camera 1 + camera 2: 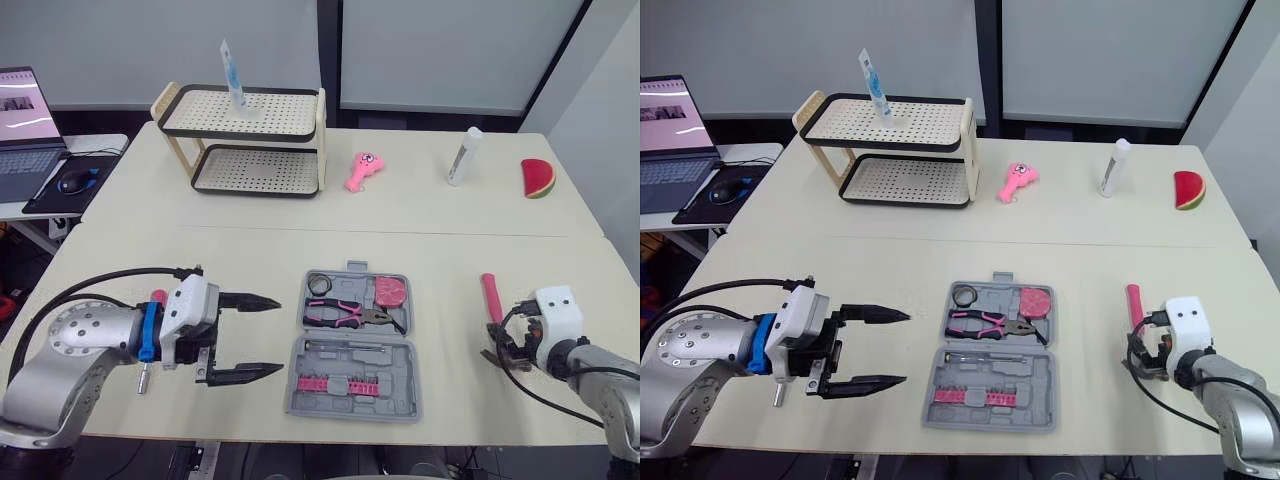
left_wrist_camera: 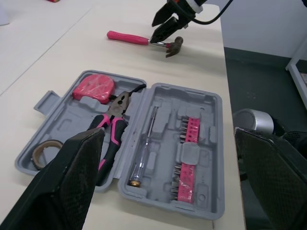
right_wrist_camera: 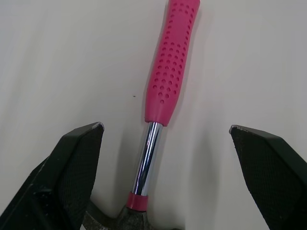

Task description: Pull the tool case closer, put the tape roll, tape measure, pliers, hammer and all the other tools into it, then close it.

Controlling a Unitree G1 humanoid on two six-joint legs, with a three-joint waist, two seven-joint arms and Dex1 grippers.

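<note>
The pale tabletop carries a two-tier rack at its far left and, near the front edge in the middle, the grey tool case, lying open and flat. The left gripper hovers just left of the case, its jaws wide apart and holding nothing, pointed toward the case. The right gripper is low over the tabletop to the right of the case, its jaws wide on either side of the hammer's steel shaft, close to the head, with a gap on both sides. The hammer lies on the tabletop outside the case, its pink handle pointing away from the robot. In the far half of the case sit the pink-handled pliers, the pink tape measure at the right corner and the tape roll at the left corner. The near half holds a screwdriver and a pink strip of bits. Far back stand a pink toy, a white bottle and a watermelon slice.
</note>
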